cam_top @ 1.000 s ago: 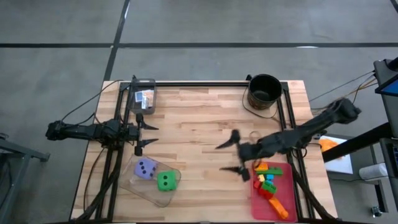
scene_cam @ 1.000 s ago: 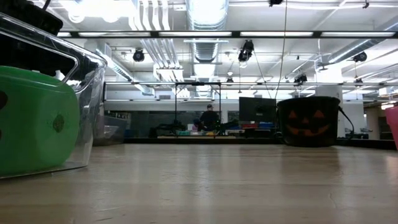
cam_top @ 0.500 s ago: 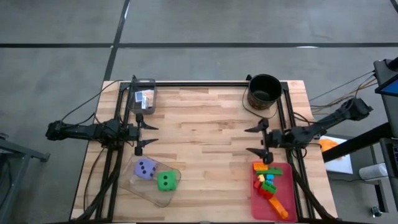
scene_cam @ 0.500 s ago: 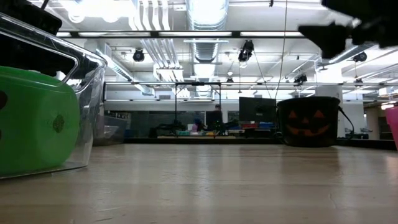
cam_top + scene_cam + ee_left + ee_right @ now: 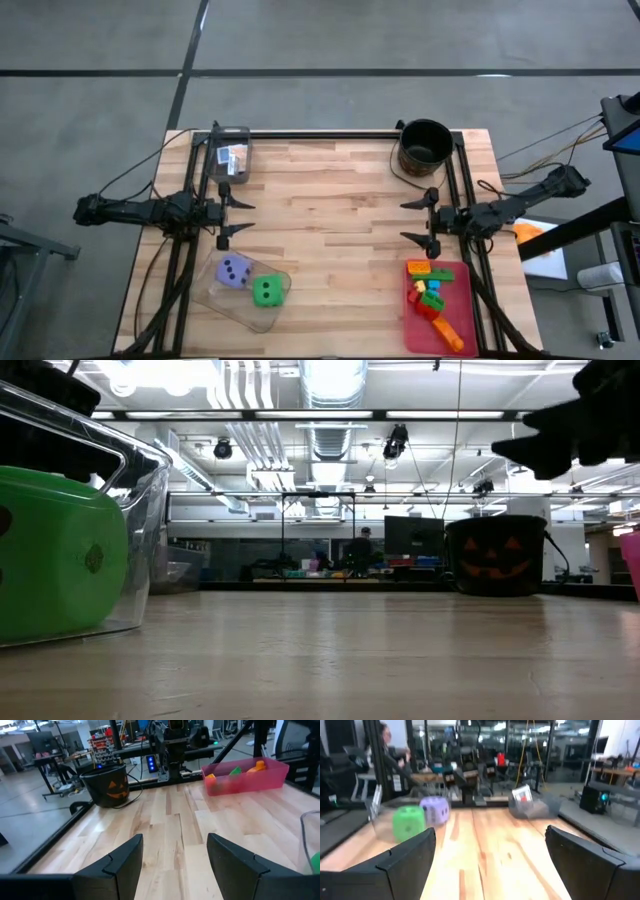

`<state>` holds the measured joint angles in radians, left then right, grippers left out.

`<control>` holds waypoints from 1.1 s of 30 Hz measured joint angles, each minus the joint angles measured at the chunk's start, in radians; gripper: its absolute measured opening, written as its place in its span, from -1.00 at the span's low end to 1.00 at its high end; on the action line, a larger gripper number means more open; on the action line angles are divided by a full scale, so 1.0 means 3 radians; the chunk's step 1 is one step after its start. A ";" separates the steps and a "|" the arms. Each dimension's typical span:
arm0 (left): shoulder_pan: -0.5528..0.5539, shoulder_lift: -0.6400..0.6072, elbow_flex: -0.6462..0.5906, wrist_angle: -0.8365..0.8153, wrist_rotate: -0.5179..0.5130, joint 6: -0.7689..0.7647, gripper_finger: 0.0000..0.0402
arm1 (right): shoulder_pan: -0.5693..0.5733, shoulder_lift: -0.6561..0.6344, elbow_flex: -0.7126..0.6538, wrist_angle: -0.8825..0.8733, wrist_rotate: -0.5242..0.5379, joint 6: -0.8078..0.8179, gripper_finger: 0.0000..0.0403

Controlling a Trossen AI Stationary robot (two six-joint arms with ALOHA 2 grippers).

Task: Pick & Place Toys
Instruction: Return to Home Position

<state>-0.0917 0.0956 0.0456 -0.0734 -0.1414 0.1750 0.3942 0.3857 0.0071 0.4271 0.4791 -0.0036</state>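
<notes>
1. Nearest, at the table's (image 5: pixel 330 250) near left corner, a clear tray (image 5: pixel 240 307) lies at an angle. It holds two toys: a green die (image 5: pixel 266 291) and, just beside it on the far side, a purple die (image 5: pixel 235 271).
2. At the near right corner sits a flat pink tray (image 5: pixel 418 340). It is loaded with a heap of small bricks (image 5: pixel 432 290) in green, red, yellow, orange and light blue, lying close together, and an orange brick (image 5: pixel 447 333) lies at the tray's near end.
3. Midway up the table, at its left edge, the left claw (image 5: pixel 250 216) hangs above the wood, pointing inward. Its fingers are about half open and nothing is between them.
4. Opposite it, at the right edge and just beyond the pink tray's far end, the right claw (image 5: pixel 403 221) also points inward. It is spread wide and carries nothing. The two claws face each other, well apart, with bare wood between them.
5. At the far left corner stands a small clear box (image 5: pixel 232 155) with a few little packs inside, too small to make out.
6. At the far right corner stands a round black bucket (image 5: pixel 425 147) with an orange pumpkin face on its side.
7. Beyond the table, in the room, a person (image 5: pixel 385 742) shows in the right wrist view.
</notes>
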 joint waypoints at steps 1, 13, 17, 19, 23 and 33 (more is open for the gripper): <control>0.0000 -0.0001 0.0000 0.0002 -0.0001 -0.0051 0.11 | -0.0005 -0.0087 0.0000 -0.0163 0.0002 0.0031 0.85; 0.0000 -0.0001 0.0000 0.0007 -0.0155 -0.0503 0.11 | -0.0017 -0.1281 0.0002 -0.1205 0.0451 -0.0084 0.85; 0.0008 0.0004 -0.0003 0.0030 -0.0153 -0.0591 0.11 | -0.0028 -0.1195 0.0001 -0.1217 0.0611 -0.0117 0.85; 0.0011 -0.0003 -0.0004 0.0054 -0.0144 -0.0631 0.11 | -0.0027 -0.1176 0.0001 -0.1224 0.0610 -0.0085 0.85; 0.0075 -0.0001 -0.0004 0.0048 0.0082 -0.0699 0.11 | -0.0027 -0.1154 0.0001 -0.1225 0.0586 0.0008 0.85; 0.0652 -0.0007 -0.0004 0.0114 0.0780 -0.0752 0.11 | -0.0025 -0.1160 0.0001 -0.1231 0.0493 0.0053 0.85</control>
<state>0.1038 0.0934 0.0444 -0.0393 0.0926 -0.0506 0.3866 0.0376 0.0072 0.0578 0.6270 0.0123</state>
